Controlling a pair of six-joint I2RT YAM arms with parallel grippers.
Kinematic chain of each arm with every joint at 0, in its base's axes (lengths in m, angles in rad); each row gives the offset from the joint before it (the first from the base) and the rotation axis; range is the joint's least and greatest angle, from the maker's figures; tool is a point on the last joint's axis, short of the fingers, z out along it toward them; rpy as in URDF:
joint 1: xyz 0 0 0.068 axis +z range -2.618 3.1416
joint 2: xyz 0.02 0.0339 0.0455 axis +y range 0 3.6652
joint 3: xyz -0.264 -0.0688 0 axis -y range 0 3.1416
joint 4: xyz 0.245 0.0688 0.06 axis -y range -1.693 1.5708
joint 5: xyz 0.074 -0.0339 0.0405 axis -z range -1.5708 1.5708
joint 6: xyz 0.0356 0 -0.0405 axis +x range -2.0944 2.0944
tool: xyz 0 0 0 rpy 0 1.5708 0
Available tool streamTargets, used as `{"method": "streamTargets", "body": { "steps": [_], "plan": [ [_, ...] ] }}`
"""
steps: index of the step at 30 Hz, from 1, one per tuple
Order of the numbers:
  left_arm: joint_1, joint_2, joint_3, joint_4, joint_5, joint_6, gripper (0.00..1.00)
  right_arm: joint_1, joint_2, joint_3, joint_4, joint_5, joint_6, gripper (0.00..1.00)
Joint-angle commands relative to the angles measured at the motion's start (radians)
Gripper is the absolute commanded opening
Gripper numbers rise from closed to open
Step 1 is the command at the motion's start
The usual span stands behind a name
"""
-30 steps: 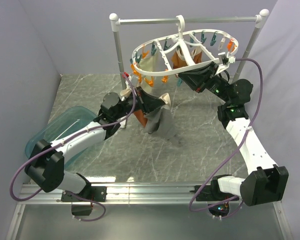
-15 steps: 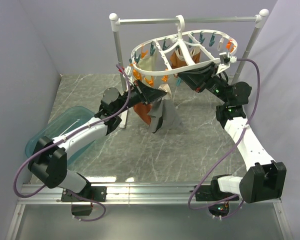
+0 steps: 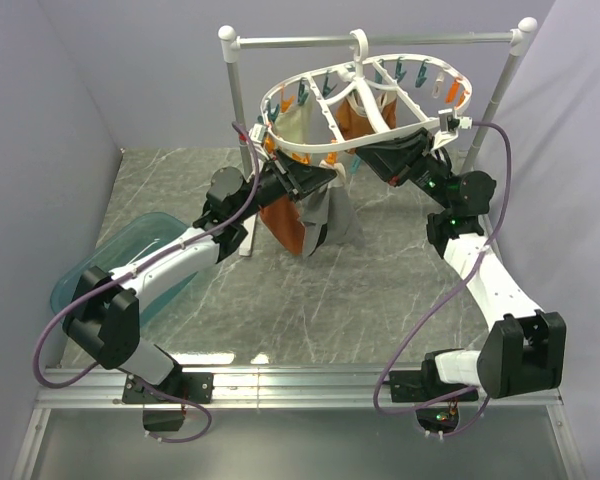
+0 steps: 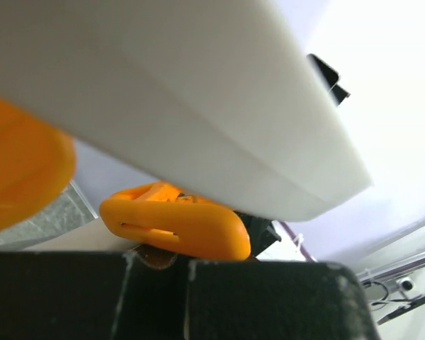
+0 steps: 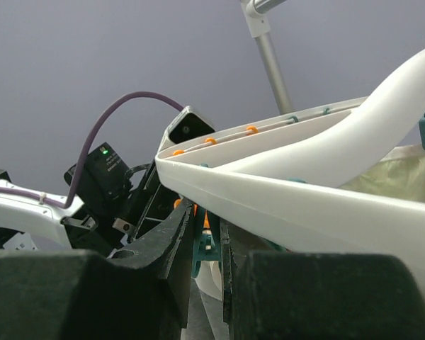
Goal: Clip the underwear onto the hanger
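One white hanger (image 3: 380, 138) hangs on the rail (image 3: 380, 41). One underwear (image 3: 327, 215), cream with a grey part, dangles beneath its front rim, clenched in the left gripper (image 3: 318, 178). The left wrist view shows an orange peg (image 4: 173, 227) just above those fingers. The right gripper (image 5: 207, 234) sits under the rim; it grasps a teal peg.

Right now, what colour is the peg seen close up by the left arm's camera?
The peg is orange; the left wrist view shows it best.
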Motion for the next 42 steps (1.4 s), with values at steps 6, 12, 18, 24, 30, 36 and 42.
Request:
{"method": "streamTargets", "body": {
  "steps": [6,12,18,24,30,36,42],
  "plan": [
    [-0.002,0.018,0.066,0.001,-0.029,-0.108,0.00,0.014,0.016,-0.010,0.152,0.016,0.055,0.00],
    [-0.008,0.027,0.081,0.001,-0.039,-0.140,0.00,0.029,0.021,-0.027,0.175,0.022,0.048,0.00],
    [-0.007,0.030,0.098,-0.003,-0.039,-0.160,0.00,0.038,0.027,-0.036,0.191,0.033,0.023,0.00],
    [-0.013,0.032,0.106,-0.003,-0.031,-0.177,0.00,0.046,0.024,-0.053,0.208,0.059,-0.009,0.00],
    [-0.017,0.033,0.110,-0.010,-0.033,-0.194,0.00,0.055,0.028,-0.063,0.240,0.050,-0.044,0.00],
    [-0.019,0.038,0.121,-0.002,-0.026,-0.207,0.00,0.065,0.038,-0.076,0.282,0.022,-0.058,0.00],
    [-0.019,0.041,0.117,0.016,-0.014,-0.217,0.00,0.069,0.053,-0.071,0.303,0.011,-0.054,0.00]
  ]
}}
